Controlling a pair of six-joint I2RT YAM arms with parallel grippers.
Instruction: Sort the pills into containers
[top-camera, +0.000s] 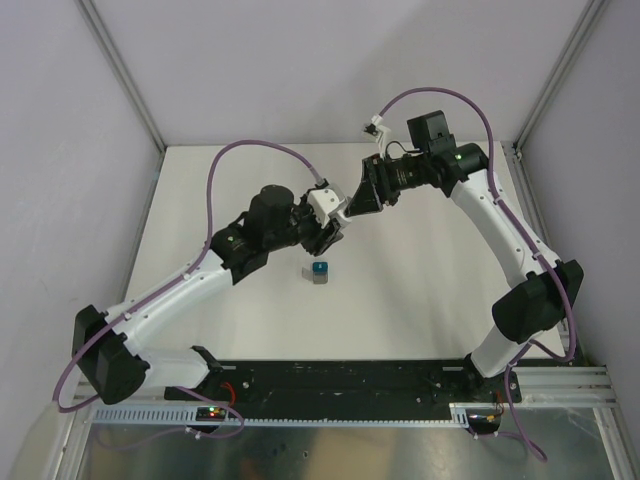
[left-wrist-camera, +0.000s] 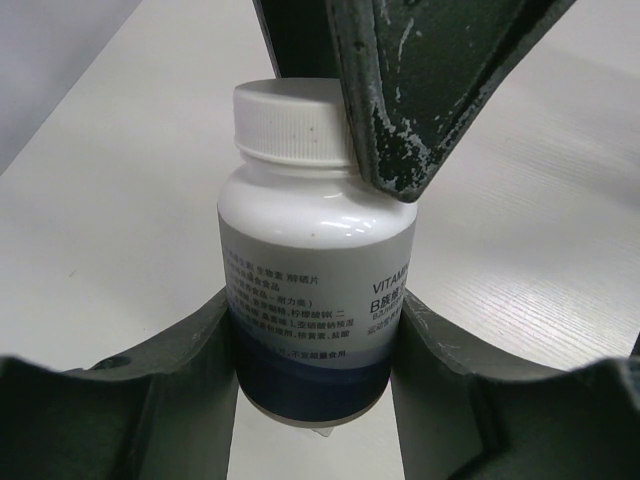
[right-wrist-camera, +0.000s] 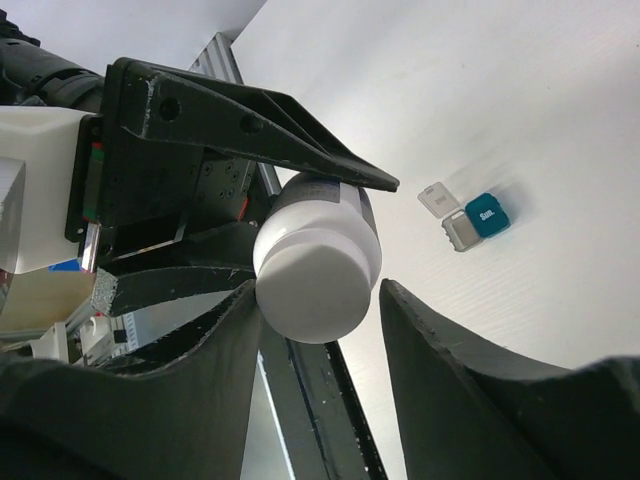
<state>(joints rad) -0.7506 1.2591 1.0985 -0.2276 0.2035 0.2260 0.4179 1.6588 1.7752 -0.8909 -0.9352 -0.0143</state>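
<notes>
A white capped bottle (left-wrist-camera: 315, 260) with a blue-banded label is held above the table, and my left gripper (left-wrist-camera: 312, 300) is shut on its body. My right gripper (right-wrist-camera: 320, 290) stands open around the bottle's white cap (right-wrist-camera: 315, 285). One finger (left-wrist-camera: 400, 120) lies against the cap's side, and a narrow gap shows at the other. The containers (right-wrist-camera: 475, 222), a teal compartment joined to a grey one with its lid flipped open, sit on the table below (top-camera: 318, 271). No pills are in view.
The white table (top-camera: 420, 290) is walled by pale panels on three sides. A black rail and metal frame (top-camera: 400, 385) run along the near edge, where both arm bases stand. Purple cables loop above each arm.
</notes>
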